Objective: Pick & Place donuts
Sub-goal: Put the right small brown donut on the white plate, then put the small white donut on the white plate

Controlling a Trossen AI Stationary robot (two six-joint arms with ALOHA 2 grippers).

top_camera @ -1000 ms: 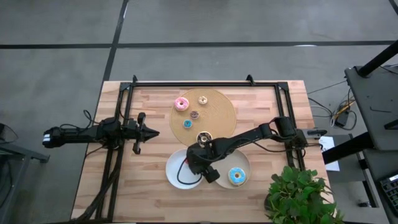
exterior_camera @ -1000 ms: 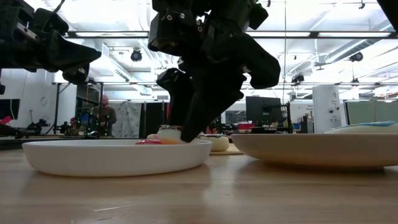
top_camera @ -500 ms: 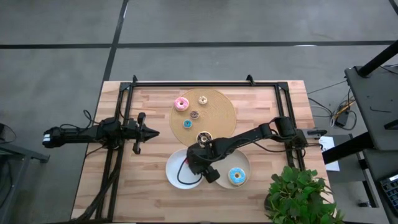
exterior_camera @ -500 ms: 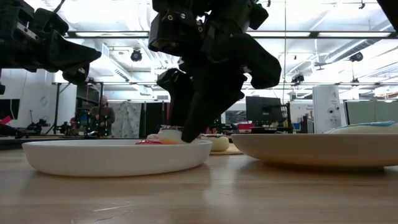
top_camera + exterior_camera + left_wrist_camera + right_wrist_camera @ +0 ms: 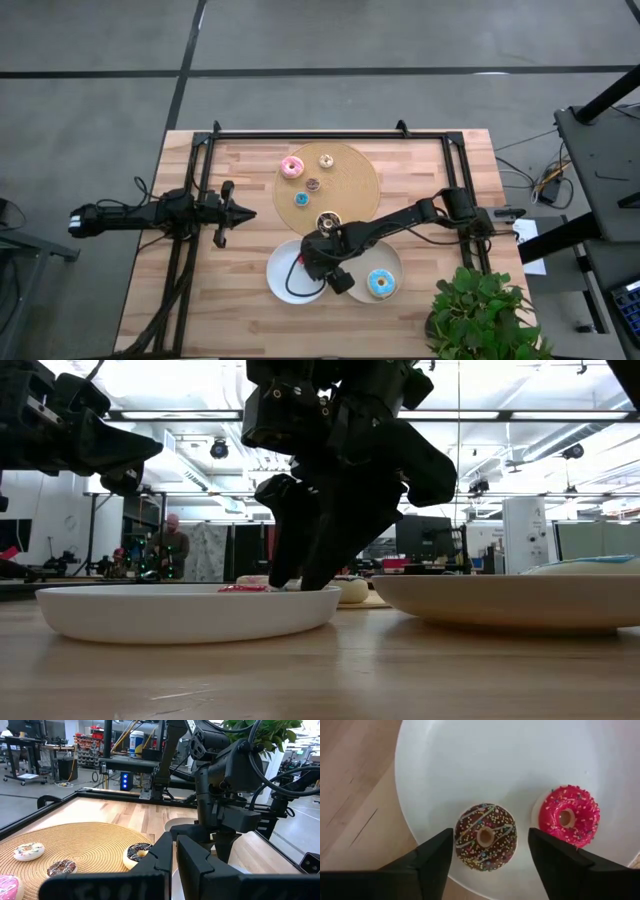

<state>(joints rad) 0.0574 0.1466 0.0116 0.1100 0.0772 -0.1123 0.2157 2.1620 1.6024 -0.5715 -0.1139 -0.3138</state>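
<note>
On the left white plate [image 5: 470, 760] lie a small brown sprinkled donut [image 5: 485, 836] and a red one [image 5: 568, 815], both flat. My right gripper [image 5: 491, 837] points down over that plate [image 5: 275, 275], open, one finger on either side of the brown donut and holding nothing. The right white plate [image 5: 398, 262] carries a light blue donut [image 5: 380, 284]. The tan board [image 5: 350, 185] bears a pink donut [image 5: 292, 167], a tan one [image 5: 326, 160], a tiny brown one [image 5: 313, 185], a tiny blue one [image 5: 301, 199] and a dark chocolate one [image 5: 328, 221]. My left gripper [image 5: 250, 212] waits shut at the left.
A black frame rail [image 5: 330, 133] runs along the table's far edge and down both sides. A potted green plant [image 5: 480, 310] stands at the near right corner. Bare wood [image 5: 230, 300] lies near the front left.
My right gripper has opened over the left plate. The small brown donut it held just above the plate's rim has dropped from between the fingers and now lies flat on the plate beside the red one. The arm itself has kept its place.
</note>
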